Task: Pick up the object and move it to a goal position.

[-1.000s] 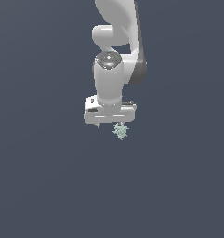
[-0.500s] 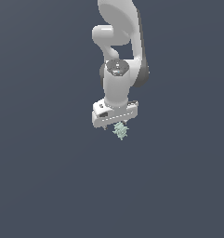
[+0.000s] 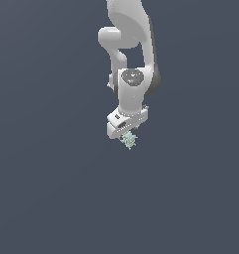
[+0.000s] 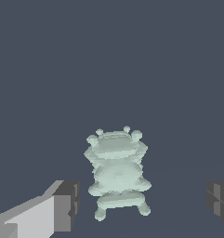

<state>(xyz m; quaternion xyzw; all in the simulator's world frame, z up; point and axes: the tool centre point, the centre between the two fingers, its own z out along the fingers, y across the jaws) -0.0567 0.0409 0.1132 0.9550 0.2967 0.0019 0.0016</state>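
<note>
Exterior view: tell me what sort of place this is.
Most likely a bare simulated test scene: a flat, featureless dark blue-grey backdrop, one white robot arm with its gripper, and one mint-green spiky lump beneath it. No furniture shows.

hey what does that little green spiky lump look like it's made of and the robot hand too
The green lump: matte, pale mint, like soft plastic or rubber; stacked ridges with knobby spikes, no shine. The hand: smooth white, plastic-looking shell with dark grey finger pads. Being a render, both are guesses.
</note>
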